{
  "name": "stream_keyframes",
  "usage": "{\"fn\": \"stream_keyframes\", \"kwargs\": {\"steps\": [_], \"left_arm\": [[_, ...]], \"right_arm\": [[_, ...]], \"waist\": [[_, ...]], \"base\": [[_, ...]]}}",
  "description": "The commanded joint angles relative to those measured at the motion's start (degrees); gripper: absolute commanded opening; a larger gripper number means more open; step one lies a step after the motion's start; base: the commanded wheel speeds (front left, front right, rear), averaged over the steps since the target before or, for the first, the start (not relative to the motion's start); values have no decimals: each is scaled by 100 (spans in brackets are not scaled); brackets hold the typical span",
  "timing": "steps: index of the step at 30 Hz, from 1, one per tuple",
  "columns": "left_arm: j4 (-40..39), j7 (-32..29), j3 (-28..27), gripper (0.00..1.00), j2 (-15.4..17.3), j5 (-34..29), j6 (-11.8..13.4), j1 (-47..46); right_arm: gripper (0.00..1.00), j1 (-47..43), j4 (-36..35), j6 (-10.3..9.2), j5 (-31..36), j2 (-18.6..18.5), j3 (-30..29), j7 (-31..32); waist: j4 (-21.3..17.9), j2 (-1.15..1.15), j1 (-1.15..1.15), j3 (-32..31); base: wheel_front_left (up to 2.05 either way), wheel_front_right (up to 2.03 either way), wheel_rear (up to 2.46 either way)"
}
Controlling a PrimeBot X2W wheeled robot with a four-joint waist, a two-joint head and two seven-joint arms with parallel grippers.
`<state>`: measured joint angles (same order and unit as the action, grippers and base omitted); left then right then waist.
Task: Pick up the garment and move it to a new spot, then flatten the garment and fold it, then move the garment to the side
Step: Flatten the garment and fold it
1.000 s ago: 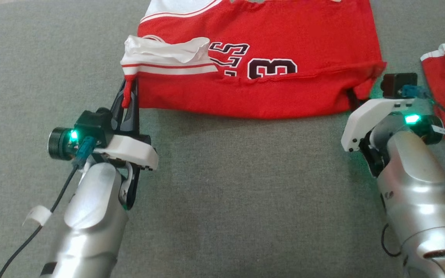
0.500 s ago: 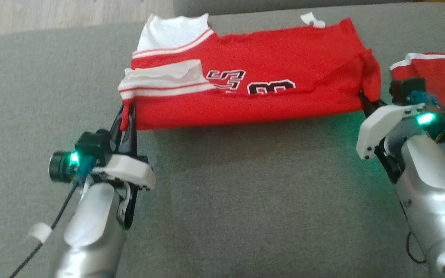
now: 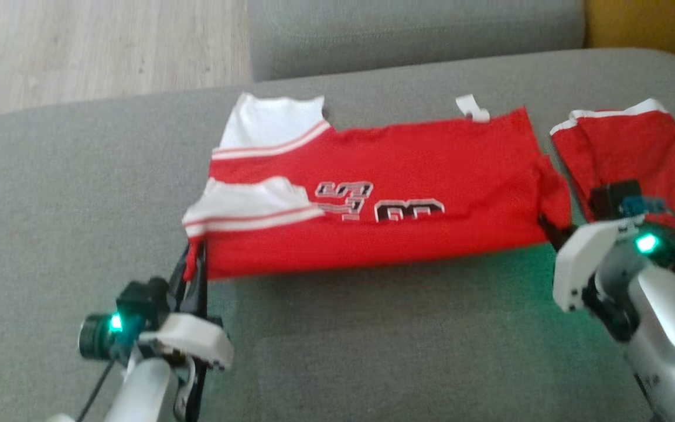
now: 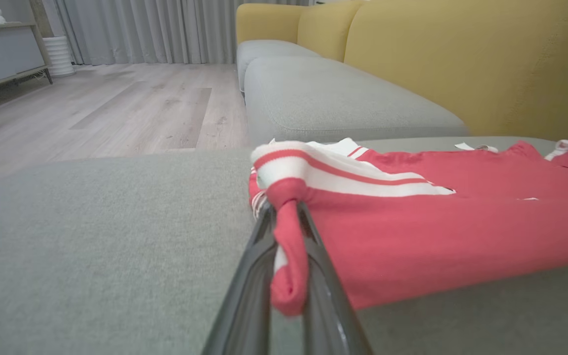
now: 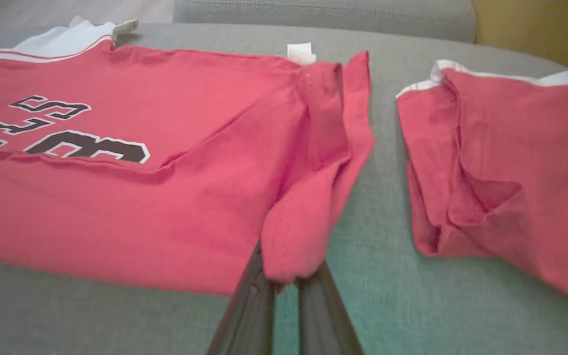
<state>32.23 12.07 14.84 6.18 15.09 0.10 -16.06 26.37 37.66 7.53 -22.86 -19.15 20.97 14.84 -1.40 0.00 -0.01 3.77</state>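
Note:
The garment (image 3: 402,158) is a red jersey with white striped sleeves and black numbers. It lies folded lengthwise across the grey cushion (image 3: 343,328). My left gripper (image 3: 193,261) is shut on its near left corner, and the left wrist view shows red cloth pinched between the dark fingers (image 4: 244,296) of that gripper (image 4: 286,222), the garment (image 4: 437,222) stretching off to the right. My right gripper (image 3: 548,225) is shut on the near right corner. In the right wrist view, a bunched red tip of the garment (image 5: 141,207) hangs from that gripper (image 5: 284,276).
A second red garment (image 3: 636,152) with white trim lies crumpled just right of my right gripper, also seen as a red heap (image 5: 511,162). Another grey cushion (image 3: 413,29) lies behind, with wooden floor (image 3: 79,47) at the far left and a yellow sofa back (image 4: 461,59).
The head camera has tilted up, so the whole picture has slid down. The right gripper's fingers have closed on the garment's right corner. The left grip is unchanged.

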Motion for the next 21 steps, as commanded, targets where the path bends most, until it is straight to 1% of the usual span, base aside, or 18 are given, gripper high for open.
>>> {"fn": "stream_keyframes", "kwargs": {"steps": [1,7,10,14,15,16,17,21], "left_arm": [[-222,4,-201,0,202,28,106,-73],[-757,-252,-131,0,245,70,193,464],[-1018,-439,-56,0,261,68,223,675],[-1215,-742,18,0,308,68,263,834],[-1270,-932,61,29,344,52,284,859],[-1311,-991,71,69,359,41,305,857],[-1356,-1028,74,100,375,26,331,843],[-1558,-1019,35,100,423,-14,427,719]], "right_arm": [[0,-30,-245,-4,-59,-190,35,43],[0,-695,-1013,-4,-265,-430,-113,526],[0,-982,-1364,-4,-298,-433,-269,758],[0,-1271,-1734,-4,-239,-344,-510,958],[100,-1345,-1879,-4,-183,-246,-678,947],[100,-1370,-1927,-4,-173,-183,-773,959],[100,-1381,-1981,-4,-125,-135,-856,962],[100,-1338,-2208,-4,96,54,-1215,838]], "waist": [[-7,0,1,-112],[-21,0,1,-335],[-43,0,1,-383],[-89,0,1,-369],[-118,0,1,-326],[-130,0,1,-301],[-143,0,1,-270],[-203,0,1,-106]], "base": [[0,0,0],[0,0,0],[0,0,0],[0,0,0],[0,0,0],[0,0,0],[0,0,0],[0,0,0]]}}
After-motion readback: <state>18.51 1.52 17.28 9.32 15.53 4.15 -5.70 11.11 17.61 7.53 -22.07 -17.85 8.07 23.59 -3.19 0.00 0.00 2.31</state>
